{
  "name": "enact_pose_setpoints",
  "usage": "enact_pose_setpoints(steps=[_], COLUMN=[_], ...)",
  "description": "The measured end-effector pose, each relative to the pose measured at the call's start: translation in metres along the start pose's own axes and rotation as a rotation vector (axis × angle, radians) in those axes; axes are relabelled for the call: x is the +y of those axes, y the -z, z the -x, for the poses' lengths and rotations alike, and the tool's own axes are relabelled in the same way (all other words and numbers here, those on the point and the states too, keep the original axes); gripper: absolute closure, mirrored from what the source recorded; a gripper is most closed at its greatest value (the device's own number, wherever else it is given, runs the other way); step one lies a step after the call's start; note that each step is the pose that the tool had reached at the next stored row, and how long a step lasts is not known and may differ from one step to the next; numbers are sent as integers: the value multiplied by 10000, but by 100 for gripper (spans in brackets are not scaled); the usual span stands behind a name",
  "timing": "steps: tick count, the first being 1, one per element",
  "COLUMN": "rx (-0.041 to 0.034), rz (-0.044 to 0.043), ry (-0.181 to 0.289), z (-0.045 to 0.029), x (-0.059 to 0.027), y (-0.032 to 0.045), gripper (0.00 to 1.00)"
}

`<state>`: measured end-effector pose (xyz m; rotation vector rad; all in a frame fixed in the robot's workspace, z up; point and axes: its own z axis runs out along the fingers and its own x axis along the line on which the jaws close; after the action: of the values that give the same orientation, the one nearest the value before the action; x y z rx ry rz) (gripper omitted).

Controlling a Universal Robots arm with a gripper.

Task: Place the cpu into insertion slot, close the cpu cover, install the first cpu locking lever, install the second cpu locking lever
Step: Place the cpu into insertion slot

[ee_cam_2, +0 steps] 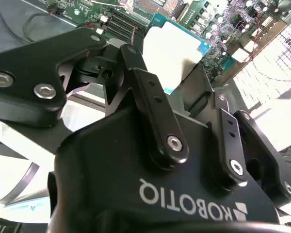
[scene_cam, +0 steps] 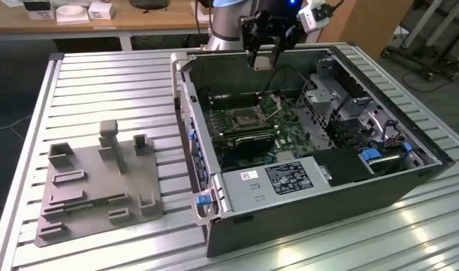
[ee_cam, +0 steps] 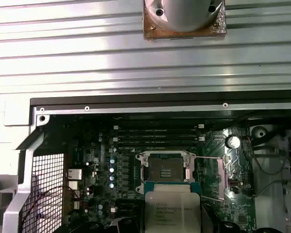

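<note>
Holding the cpu (ee_cam: 172, 211) high above the open computer case (scene_cam: 327, 217).
Gripper (scene_cam: 262, 61) jaws clench 2 opposite edges of the chip. It is square with no long axis, silvery-grey on top and green-rimmed, its sides parallel to the dark-centred insertion slot (ee_cam: 166, 171) beyond.

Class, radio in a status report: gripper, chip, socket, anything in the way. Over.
Gripper shut on small flat silvery-grey square cpu, above the open black computer case. Square silver-rimmed insertion slot uncovered, dark centre bare. Nothing seen between them.
</note>
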<state>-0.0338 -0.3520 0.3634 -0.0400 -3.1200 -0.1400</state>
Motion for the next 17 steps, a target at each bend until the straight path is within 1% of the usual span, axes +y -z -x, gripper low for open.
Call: enact_pose_setpoints(steps=[12, 17], rx=[0, -9], rz=[0, 1], ry=[-4, -103], z=[0, -12], x=[0, 0], y=[0, 0], gripper=[46, 46])
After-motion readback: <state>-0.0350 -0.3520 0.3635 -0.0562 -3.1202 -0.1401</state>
